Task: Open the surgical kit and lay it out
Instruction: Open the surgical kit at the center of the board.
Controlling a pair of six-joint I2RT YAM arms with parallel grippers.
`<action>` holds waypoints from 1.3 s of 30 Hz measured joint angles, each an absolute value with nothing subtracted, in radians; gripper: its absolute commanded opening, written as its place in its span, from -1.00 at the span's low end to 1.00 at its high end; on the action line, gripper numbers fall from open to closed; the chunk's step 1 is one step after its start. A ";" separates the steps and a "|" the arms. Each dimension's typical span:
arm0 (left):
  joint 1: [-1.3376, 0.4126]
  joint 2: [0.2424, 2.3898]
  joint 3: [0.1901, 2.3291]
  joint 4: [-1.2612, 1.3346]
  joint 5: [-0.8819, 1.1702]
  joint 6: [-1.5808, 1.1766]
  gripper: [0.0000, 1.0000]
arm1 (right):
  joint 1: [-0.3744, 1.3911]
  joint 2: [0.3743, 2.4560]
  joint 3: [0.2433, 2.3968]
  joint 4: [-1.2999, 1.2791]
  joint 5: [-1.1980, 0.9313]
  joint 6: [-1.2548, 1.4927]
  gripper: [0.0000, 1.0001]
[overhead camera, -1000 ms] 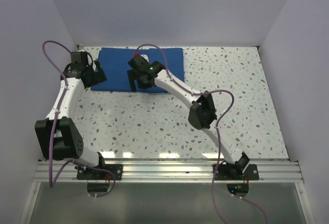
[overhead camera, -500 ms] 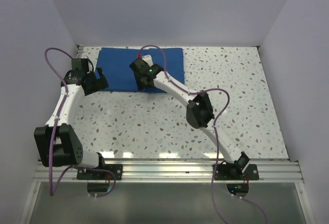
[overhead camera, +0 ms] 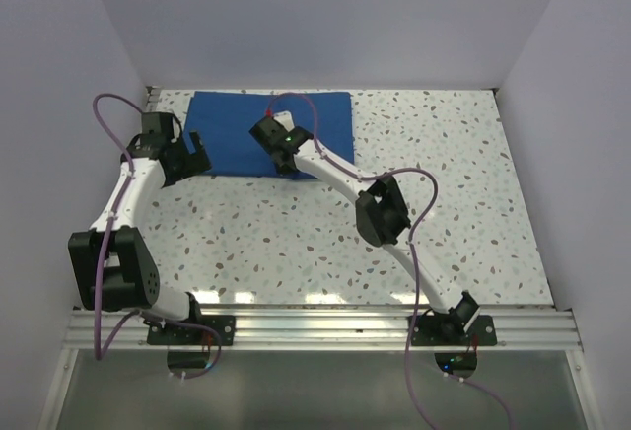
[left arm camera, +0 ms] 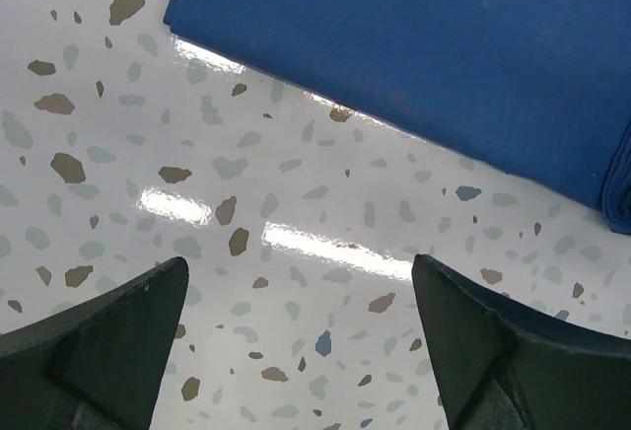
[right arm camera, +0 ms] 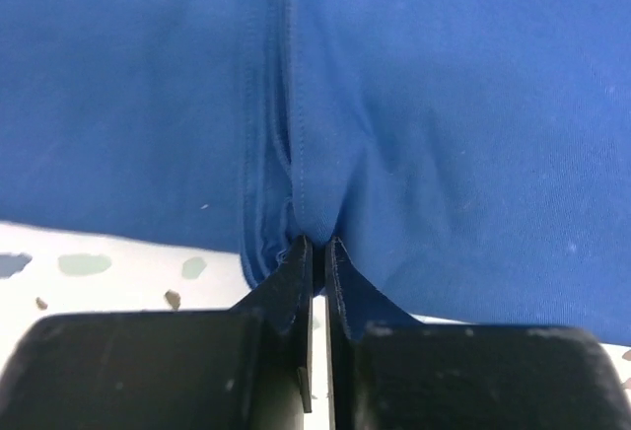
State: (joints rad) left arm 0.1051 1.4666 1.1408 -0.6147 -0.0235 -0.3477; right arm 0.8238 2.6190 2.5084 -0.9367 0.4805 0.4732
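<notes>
Cloth wrap [overhead camera: 232,134], royal blue and folded shut, lies at the table's [overhead camera: 444,183] far left; my right gripper [right arm camera: 315,245] pinches its near edge fold, left gripper [left arm camera: 298,262] gapes beside it, so I should peel slowly, keeping low.

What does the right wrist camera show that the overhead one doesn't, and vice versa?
Only the right wrist view: the right end effector pinching the near edge of the blue cloth. Only the overhead view: both arms, the whole cloth, and the left end effector open by its near-left corner. Both: the cloth on the speckled table.
</notes>
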 measured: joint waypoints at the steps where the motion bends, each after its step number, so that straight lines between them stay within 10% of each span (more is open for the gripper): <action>1: 0.105 1.469 1.141 -0.615 -0.022 -0.348 1.00 | 0.817 2.619 2.499 -0.934 0.477 0.479 -1.00; 12: 0.084 1.499 1.164 -0.617 -0.022 -0.347 0.99 | 0.657 2.428 2.349 -0.917 0.432 0.514 -1.00; 22: 0.016 1.509 1.227 -0.620 -0.046 -0.349 1.00 | 0.157 1.987 1.927 -0.833 0.549 0.538 -1.00; 24: -0.012 1.511 1.240 -0.621 -0.061 -0.353 1.00 | 0.112 1.975 1.822 -0.845 0.583 0.543 -0.44; 25: -0.028 1.511 1.243 -0.622 -0.067 -0.356 1.00 | 0.100 1.983 1.784 -0.854 0.589 0.550 0.45; 27: -0.057 1.511 1.246 -0.625 -0.078 -0.358 1.00 | 0.084 2.012 1.749 -0.886 0.604 0.545 0.88; 39: -0.099 1.529 1.270 -0.649 -0.130 -0.358 1.00 | 0.072 2.078 1.825 -0.988 0.657 0.523 0.97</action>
State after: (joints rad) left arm -0.0990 1.5288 1.2701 -0.6491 -0.1303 -0.3584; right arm 0.0723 2.0781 1.8248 -0.9878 0.6571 0.5228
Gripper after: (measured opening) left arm 0.996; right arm 0.986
